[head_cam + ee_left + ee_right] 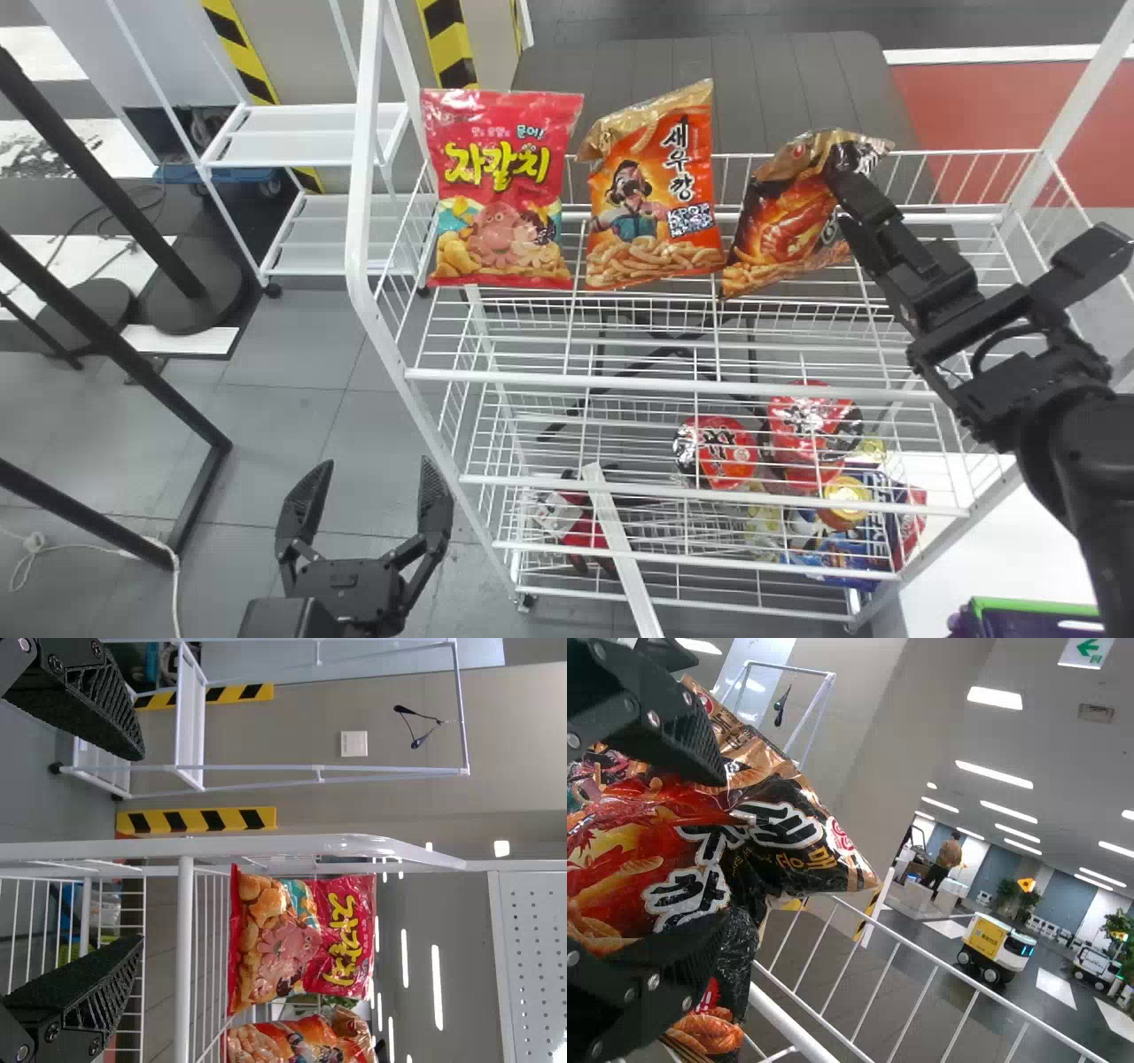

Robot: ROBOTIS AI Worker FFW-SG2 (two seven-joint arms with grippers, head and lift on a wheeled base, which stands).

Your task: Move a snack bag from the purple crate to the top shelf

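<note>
Yep, your right gripper (842,190) has the dark bag (780,226) pinched, right end of the top shelf (656,383). Your left gripper (376,470): wide open, empty, near left.

The light was bright, it came from ceiling lamps (995,698), and made small shines on the snack bag (775,849).

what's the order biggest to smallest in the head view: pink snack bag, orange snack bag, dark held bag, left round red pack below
1. Pink snack bag and orange snack bag: too alike to rank
2. Dark held bag
3. Left round red pack
</note>
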